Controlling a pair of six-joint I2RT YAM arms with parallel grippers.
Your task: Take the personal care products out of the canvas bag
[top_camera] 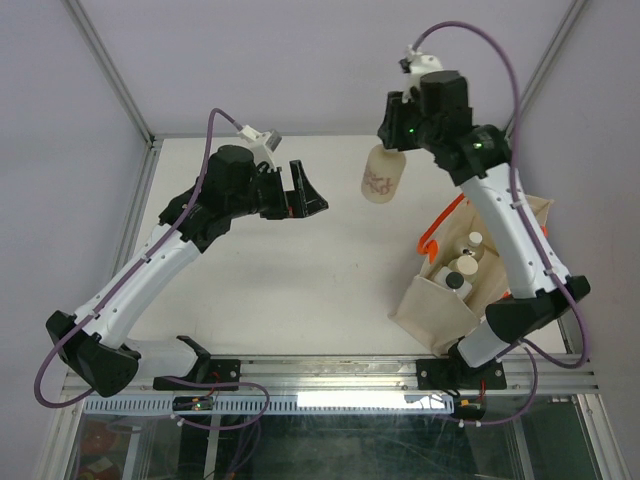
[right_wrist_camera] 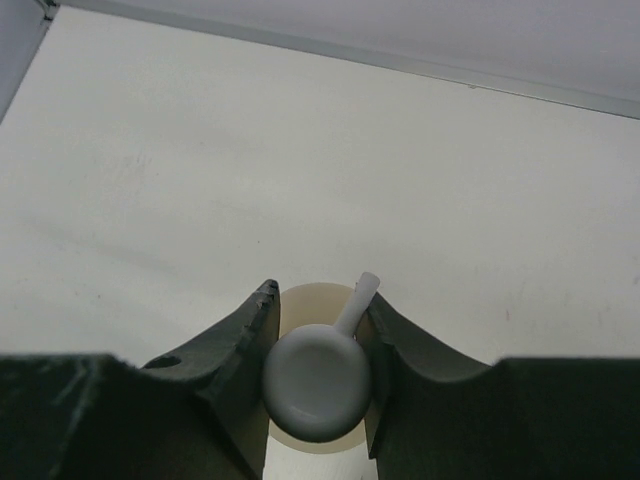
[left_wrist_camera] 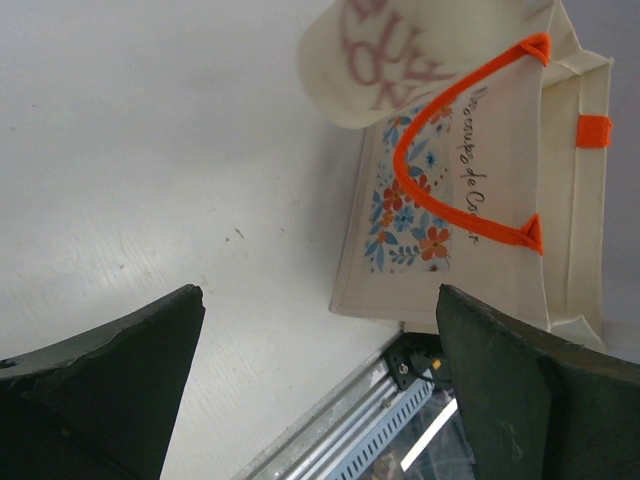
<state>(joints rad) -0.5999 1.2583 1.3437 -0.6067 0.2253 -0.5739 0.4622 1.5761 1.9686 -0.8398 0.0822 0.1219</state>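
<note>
My right gripper (top_camera: 398, 138) is shut on the cream pump bottle (top_camera: 382, 175), which hangs upright above the far middle of the table; the right wrist view shows the jaws (right_wrist_camera: 318, 330) clamped on its pump head (right_wrist_camera: 316, 385). The canvas bag (top_camera: 440, 300) with orange handles (top_camera: 437, 232) stands at the right front, partly behind the right arm, with several bottle caps (top_camera: 464, 262) showing in its mouth. My left gripper (top_camera: 306, 190) is open and empty, left of the pump bottle. The left wrist view shows the bag's flowered side (left_wrist_camera: 460, 200) and the bottle's base (left_wrist_camera: 390, 60).
The metal frame rail (top_camera: 330, 370) runs along the table's near edge. Enclosure posts (top_camera: 110, 70) rise at the back left and back right.
</note>
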